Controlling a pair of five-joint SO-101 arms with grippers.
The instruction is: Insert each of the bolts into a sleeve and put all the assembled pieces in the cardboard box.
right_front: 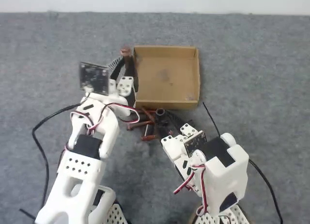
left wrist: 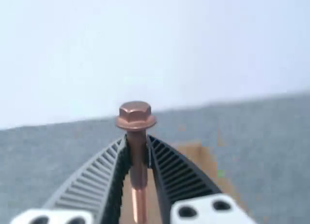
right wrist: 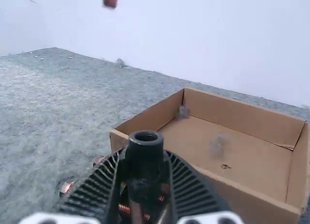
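The bolt (left wrist: 136, 118) lies lengthwise between the fingers of the left claw (left wrist: 137, 144), which pinches its shank, head past the tips, by a far corner of the cardboard box (right_front: 167, 104), while the right claw (right wrist: 144, 161) clamps a black sleeve (right wrist: 145, 142), bore outward, before the box's near wall.

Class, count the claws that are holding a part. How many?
2. The left claw grips a bolt by its shank, beside the box; the right claw grips a sleeve by the box's near wall.

Bolts (right_front: 147, 132) just in frnt of box (right_front: 167, 103).
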